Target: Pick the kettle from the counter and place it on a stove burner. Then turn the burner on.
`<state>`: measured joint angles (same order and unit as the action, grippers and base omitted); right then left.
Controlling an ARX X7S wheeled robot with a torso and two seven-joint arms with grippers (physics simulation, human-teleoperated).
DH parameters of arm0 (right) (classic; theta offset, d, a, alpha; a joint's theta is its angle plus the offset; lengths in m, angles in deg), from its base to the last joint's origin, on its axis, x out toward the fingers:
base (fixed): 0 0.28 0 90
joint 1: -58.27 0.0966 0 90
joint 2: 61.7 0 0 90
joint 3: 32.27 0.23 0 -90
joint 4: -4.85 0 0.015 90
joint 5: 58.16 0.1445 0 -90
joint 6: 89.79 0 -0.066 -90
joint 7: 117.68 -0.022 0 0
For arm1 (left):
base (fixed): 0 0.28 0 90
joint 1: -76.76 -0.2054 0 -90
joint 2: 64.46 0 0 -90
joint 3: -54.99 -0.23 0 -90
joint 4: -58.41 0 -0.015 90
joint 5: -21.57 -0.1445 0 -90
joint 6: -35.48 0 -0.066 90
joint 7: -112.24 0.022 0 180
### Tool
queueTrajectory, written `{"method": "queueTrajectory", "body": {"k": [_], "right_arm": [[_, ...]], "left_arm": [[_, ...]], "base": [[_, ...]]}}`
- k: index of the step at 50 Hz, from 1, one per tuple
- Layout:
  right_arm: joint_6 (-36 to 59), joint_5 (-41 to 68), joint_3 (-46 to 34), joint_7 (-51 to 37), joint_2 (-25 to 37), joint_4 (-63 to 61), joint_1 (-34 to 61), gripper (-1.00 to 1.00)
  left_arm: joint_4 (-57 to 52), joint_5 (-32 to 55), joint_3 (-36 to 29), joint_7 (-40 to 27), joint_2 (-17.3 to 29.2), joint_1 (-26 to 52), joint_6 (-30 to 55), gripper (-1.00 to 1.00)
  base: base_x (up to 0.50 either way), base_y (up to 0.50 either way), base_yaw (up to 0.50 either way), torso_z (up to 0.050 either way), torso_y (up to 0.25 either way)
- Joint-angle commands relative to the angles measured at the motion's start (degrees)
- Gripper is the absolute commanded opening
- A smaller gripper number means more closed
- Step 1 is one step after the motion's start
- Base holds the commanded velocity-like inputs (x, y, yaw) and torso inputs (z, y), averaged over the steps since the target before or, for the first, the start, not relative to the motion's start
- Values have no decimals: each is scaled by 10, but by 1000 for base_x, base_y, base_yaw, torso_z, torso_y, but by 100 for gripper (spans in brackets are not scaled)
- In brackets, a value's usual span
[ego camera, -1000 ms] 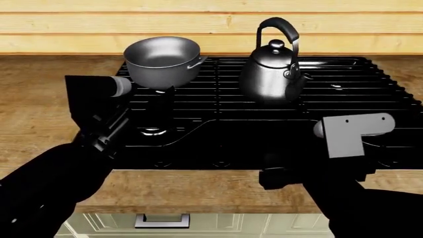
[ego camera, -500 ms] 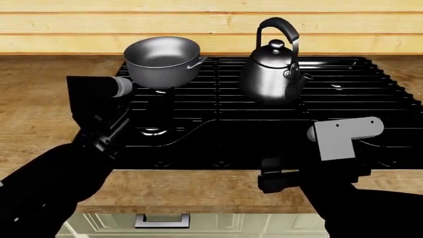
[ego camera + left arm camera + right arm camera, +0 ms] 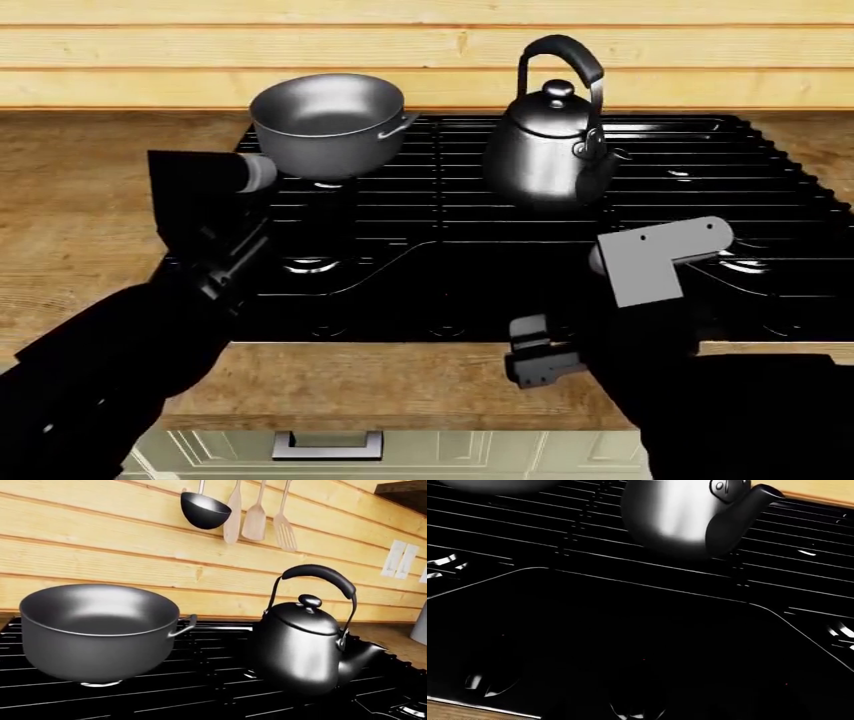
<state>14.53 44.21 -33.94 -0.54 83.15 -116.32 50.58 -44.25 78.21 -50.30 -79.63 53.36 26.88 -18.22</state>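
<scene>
The kettle point(image 3: 547, 150) sits upright on a rear grate of the stove point(image 3: 454, 290), beside the saucepan point(image 3: 327, 120), placement apparently done. Right pincer point(image 3: 541, 362) hangs by the stove's front edge, probably bound for a burner knob; whether either pincer is spread cannot be told

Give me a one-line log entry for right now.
kettle: upright on stove grate, unheld | saucepan: beside it | right gripper: near stove front edge, jaw state unclear | left gripper: by stove's left side | burner: no flame seen
</scene>
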Motion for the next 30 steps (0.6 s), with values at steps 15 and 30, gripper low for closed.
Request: {"method": "queueTrajectory", "body": {"k": [15, 30], "right_arm": [[9, 40, 17, -4, -22, 45, 26, 100], [-3, 44, 10, 36, -48, 100, -5, 100]], "left_arm": [[73, -27, -29, 35, -21, 37, -10, 100], [108, -40, -39, 49, -28, 51, -16, 100]], "base": [[0, 0, 0, 0, 0], [0, 0, 0, 0, 0]]}}
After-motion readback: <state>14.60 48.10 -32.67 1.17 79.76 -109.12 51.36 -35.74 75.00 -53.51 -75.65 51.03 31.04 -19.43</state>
